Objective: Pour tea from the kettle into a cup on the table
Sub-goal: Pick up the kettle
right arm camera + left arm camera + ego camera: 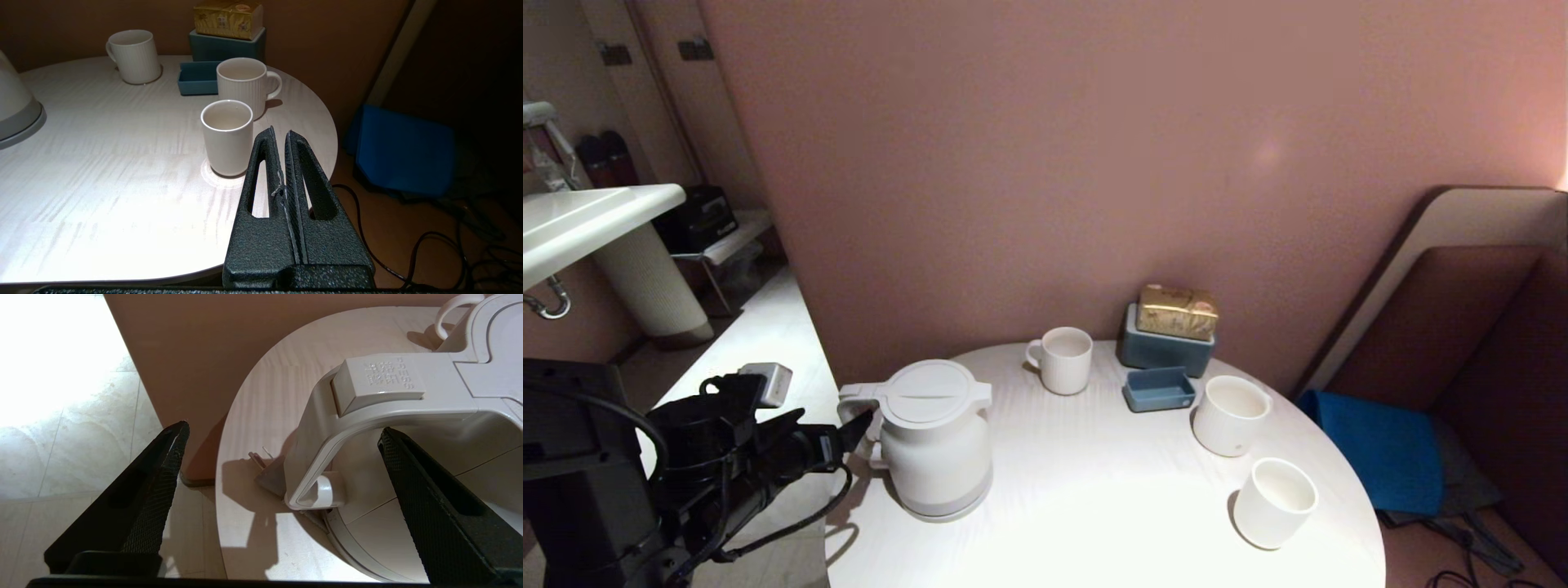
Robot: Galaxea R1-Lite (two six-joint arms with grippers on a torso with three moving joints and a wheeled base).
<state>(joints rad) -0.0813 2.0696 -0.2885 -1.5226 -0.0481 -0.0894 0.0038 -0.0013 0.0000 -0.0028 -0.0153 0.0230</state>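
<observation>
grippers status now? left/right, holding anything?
Left gripper: open, holding nothing, jaws either side of the kettle handle.
Right gripper: shut, empty, off the table edge near the cup.

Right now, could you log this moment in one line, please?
left gripper open at kettle handle | right gripper shut, idle | cup empty

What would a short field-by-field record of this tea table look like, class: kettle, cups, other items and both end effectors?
kettle: white kettle, upright on the table, lid on
target cup: small cup near the table's front right edge, no handle
other cups: mug at the back; wider cup behind the small cup
other items: blue tray, blue box with a gold packet on top
left end effector: open, at the kettle's handle, not closed on it
right end effector: shut, empty, by the small cup
</observation>
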